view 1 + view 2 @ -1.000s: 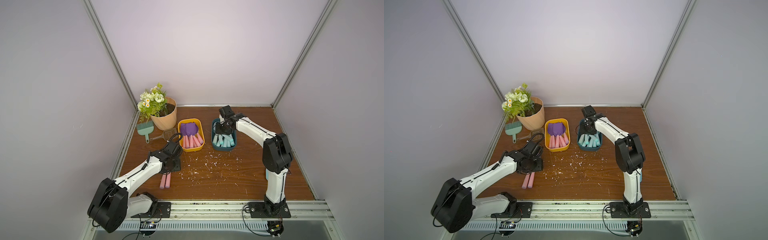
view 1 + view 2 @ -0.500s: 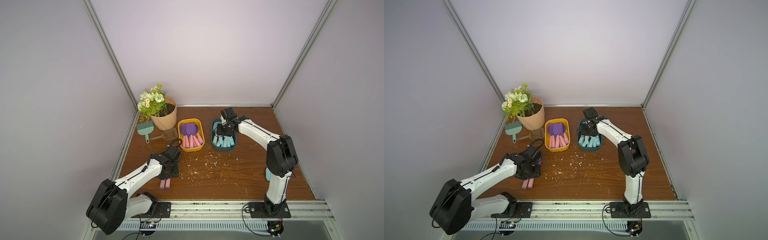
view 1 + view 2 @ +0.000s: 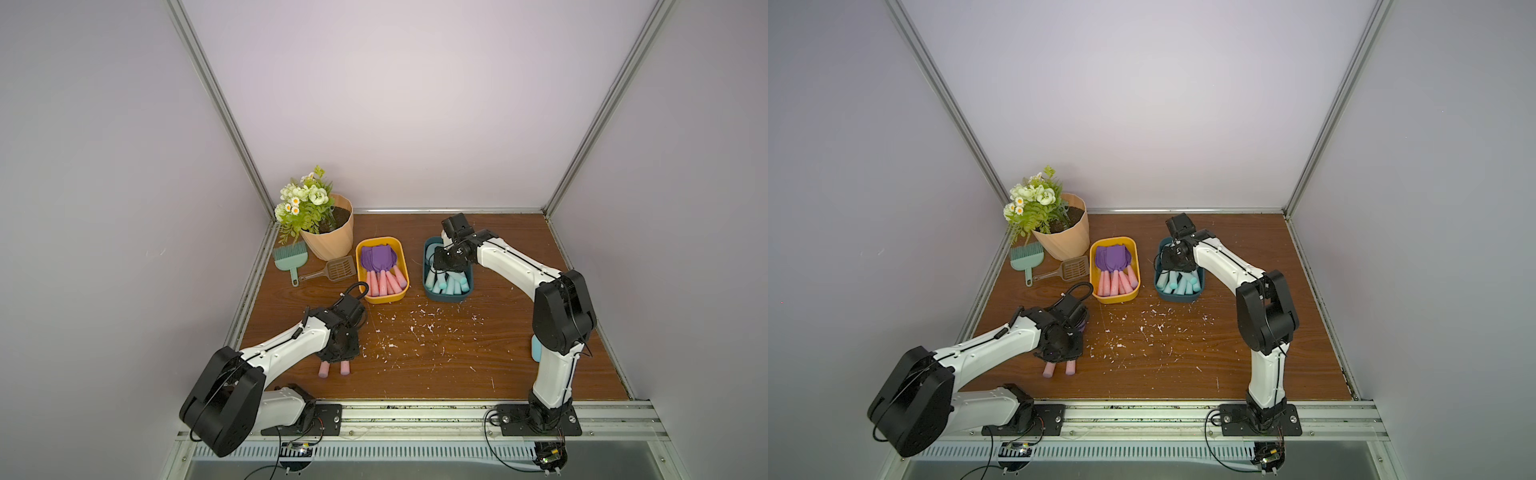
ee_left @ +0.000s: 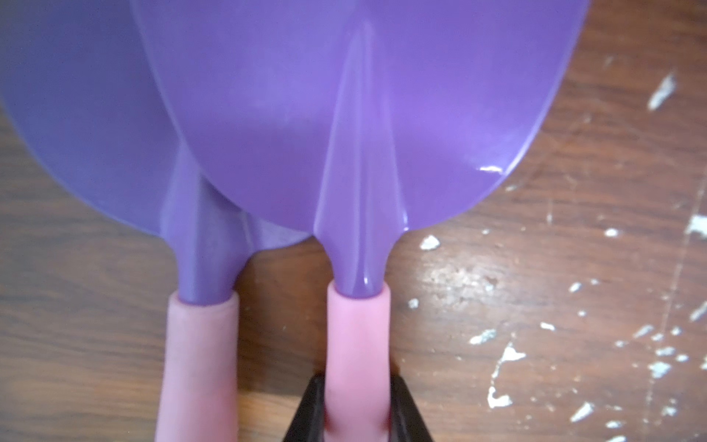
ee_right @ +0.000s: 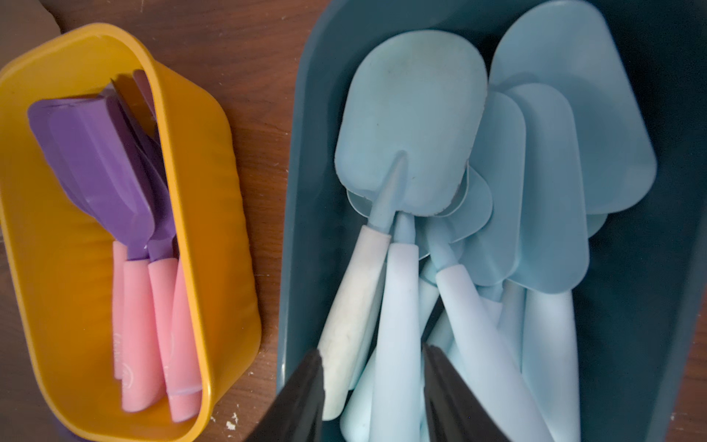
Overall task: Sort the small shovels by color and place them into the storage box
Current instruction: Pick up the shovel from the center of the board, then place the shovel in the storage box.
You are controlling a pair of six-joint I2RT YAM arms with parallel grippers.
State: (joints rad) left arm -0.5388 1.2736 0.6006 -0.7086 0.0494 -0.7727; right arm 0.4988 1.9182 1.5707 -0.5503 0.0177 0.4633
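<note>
two loose shovels (image 3: pixel 345 368) at the near left, one clamped by the left gripper (image 4: pixel 357 405)

two shovels with purple blades and pink handles are seen lying side by side on the wooden table (image 3: pixel 457 374), blades overlapping. the pink handle of the right-hand shovel (image 4: pixel 363 114) is clamped between the closed fingers of the left gripper; the left-hand shovel (image 4: pixel 199 344) lies just beside it, not gripped. in both top views the two handle ends are shown poking out on the gripper's near side.

farther back, a yellow box (image 3: pixel 402 259) is filled with purple shovels (image 3: pixel 380 270), and a teal box (image 3: pixel 427 286) to its right is filled with light blue shovels (image 3: pixel 446 286). the right gripper (image 5: pixel 373 382) is held low over the teal box with its fingers apart, and pale handles are seen lying between them.

at the far left, a flower pot (image 3: pixel 332 243), a green brush (image 3: pixel 291 255) and a brown scoop (image 3: pixel 337 268) are grouped together. white flecks (image 3: pixel 415 328) are scattered across the middle of the table.
</note>
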